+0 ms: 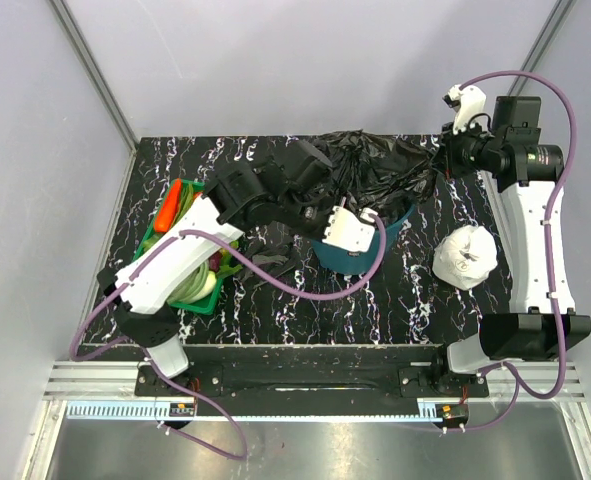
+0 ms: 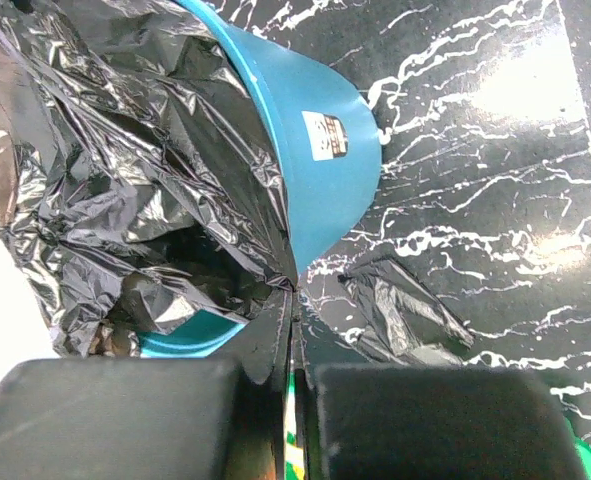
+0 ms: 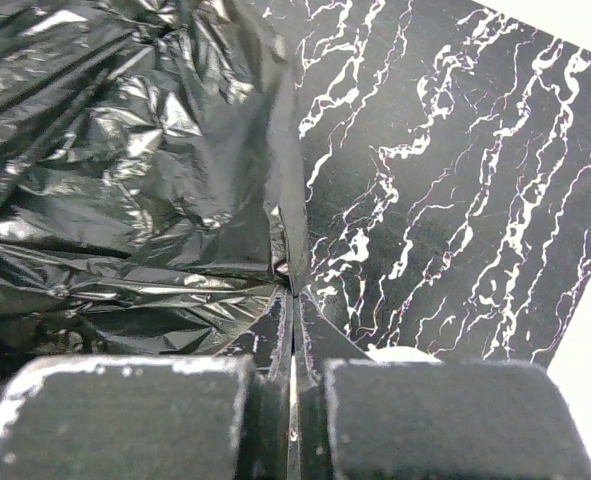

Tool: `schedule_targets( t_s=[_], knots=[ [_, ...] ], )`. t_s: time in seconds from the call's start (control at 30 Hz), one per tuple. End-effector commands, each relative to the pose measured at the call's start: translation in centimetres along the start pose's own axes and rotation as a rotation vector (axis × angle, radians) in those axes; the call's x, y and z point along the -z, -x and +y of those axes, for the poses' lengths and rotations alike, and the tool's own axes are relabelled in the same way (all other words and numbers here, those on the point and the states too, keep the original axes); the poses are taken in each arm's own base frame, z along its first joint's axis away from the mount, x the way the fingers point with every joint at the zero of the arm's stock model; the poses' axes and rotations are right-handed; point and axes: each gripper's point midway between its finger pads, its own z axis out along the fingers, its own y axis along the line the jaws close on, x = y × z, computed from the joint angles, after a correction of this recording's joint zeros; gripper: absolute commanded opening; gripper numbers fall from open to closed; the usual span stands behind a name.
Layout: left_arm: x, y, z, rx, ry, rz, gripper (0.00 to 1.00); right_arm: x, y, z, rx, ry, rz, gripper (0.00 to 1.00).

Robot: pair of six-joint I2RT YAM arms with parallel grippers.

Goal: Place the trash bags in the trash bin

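Black bag (image 2: 125, 150) over teal bin (image 2: 320, 190), pinched by L gripper (image 2: 293, 300), R gripper (image 3: 293, 285).

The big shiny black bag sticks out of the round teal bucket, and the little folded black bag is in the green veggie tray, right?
No: the small folded black plastic bag lies on the black marbled table beside the round teal plastic bucket, as the left wrist view shows. The rest is right.
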Motion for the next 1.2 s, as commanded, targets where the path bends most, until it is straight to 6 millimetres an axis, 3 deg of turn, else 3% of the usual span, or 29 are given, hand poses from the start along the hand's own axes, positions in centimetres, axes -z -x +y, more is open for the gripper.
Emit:
schedule_targets(
  t_s=[0.0,0.3,0.6,0.8,1.0,1.17],
  knots=[
    [3.5,-0.2,-1.6,-0.004,0.02,0.043,0.0,1.0,0.7,0.0,0.021,-0.039,-0.05,0.0],
    [3.3,-0.6,-4.8,0.021,-0.034,0.105,0.0,1.2,-1.4,-0.2,0.013,-0.083,-0.024,0.0],
    [0.0,-3.5,-7.2,0.094,-0.076,0.195,0.0,-0.4,-4.6,-1.3,0.004,-0.129,0.034,0.0],
    [-2.1,-5.1,-6.9,0.116,-0.039,0.245,0.0,-2.1,-5.1,-1.6,0.002,-0.105,0.043,0.0],
    [-2.9,-6.8,-5.5,0.15,0.048,0.295,0.0,-3.2,-4.8,-1.1,0.005,-0.046,0.029,0.0],
    [-3.7,-7.8,-5.3,0.174,0.073,0.311,0.0,-4.2,-6.1,-1.5,0.029,-0.036,0.068,0.0]
  ],
)
